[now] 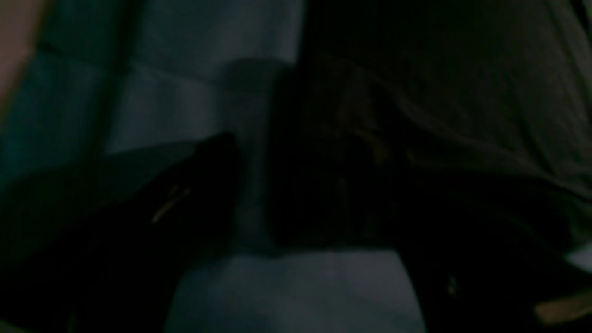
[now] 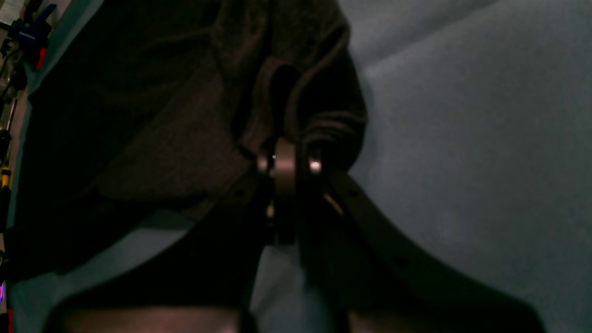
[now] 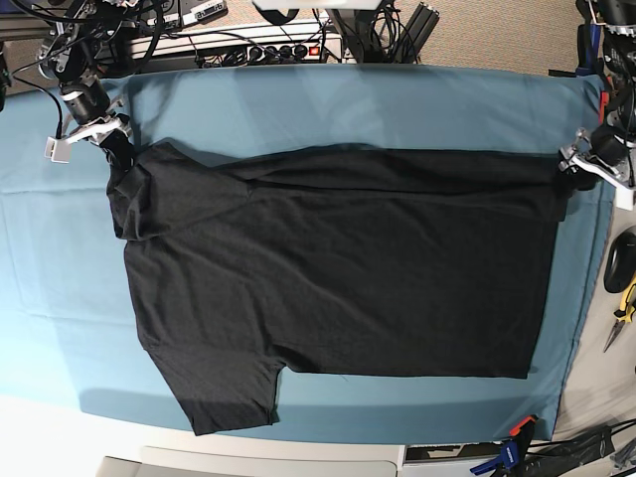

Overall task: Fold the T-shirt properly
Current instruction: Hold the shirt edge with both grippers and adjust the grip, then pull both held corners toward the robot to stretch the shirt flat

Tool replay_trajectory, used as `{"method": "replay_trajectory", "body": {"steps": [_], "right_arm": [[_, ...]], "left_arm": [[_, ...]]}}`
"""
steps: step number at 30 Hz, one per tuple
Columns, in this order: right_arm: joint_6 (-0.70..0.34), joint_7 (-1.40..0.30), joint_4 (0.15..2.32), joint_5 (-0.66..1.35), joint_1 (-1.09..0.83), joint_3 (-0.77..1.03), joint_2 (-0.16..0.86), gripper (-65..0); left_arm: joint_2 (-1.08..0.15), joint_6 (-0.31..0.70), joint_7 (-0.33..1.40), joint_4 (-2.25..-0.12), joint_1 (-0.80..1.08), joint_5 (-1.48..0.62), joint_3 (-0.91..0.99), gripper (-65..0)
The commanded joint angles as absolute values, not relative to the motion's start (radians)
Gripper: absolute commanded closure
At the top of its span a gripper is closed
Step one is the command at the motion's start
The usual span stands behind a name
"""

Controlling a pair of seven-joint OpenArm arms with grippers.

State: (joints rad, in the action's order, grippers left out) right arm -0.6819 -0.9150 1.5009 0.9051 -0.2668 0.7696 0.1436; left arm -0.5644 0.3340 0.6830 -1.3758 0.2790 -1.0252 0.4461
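Base view: black T-shirt [image 3: 338,278] lies mostly flat on the counter [image 3: 298,109], its far edge turned over between both claws. Right claw [image 2: 286,162] pinches bunched cloth; left claw [image 3: 574,164] sits at the hem corner, its grip unclear. Most folding remains.

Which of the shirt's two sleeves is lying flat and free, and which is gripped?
The sleeve at the T-shirt's near edge lies flat, untouched. The far one is bunched where the right gripper pinches it.

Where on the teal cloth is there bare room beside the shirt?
Bare table cloth lies between the T-shirt and the base view's left edge, and in a strip along the far side. The near strip is narrow. Both far shirt corners are crowded by the right gripper and left gripper.
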Motion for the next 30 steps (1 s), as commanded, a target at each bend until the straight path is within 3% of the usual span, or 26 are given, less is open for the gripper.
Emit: {"method": "replay_trajectory", "body": {"steps": [1, 7, 12, 15, 17, 18, 30], "right_arm": [[-0.694, -0.897, 1.518, 0.923, -0.263, 0.772, 0.158, 0.0], [-0.694, -0.899, 1.518, 0.923, -0.263, 0.772, 0.158, 0.0], [-0.694, -0.899, 1.518, 0.923, -0.263, 0.772, 0.158, 0.0], [-0.694, -0.899, 1.518, 0.923, -0.263, 0.772, 0.157, 0.0], [-0.694, -0.900, 1.518, 0.923, -0.263, 0.772, 0.158, 0.0], [-0.694, -0.899, 1.518, 0.923, -0.263, 0.772, 0.158, 0.0], [-0.695, -0.916, 1.518, 0.944, -0.279, 0.773, 0.159, 0.0]], "left_arm": [[-0.570, 0.334, 0.733, -1.377, 0.283, -1.028, 0.443, -37.8], [-0.571, 0.340, 0.746, -1.377, 0.297, -1.061, 0.443, -37.4], [-0.570, 0.368, 0.756, -1.377, 0.327, -1.098, 0.443, -30.4], [-0.570, 0.368, 0.751, -1.377, 0.333, -1.101, 0.443, -19.1], [-0.571, 0.368, 0.739, -1.377, 0.332, -1.101, 0.443, -1.8], [-0.571, 0.368, 0.735, -1.377, 0.332, -1.101, 0.443, 0.0], [-0.571, 0.406, 0.738, -1.379, 0.333, -1.094, 0.443, 0.0]]}}
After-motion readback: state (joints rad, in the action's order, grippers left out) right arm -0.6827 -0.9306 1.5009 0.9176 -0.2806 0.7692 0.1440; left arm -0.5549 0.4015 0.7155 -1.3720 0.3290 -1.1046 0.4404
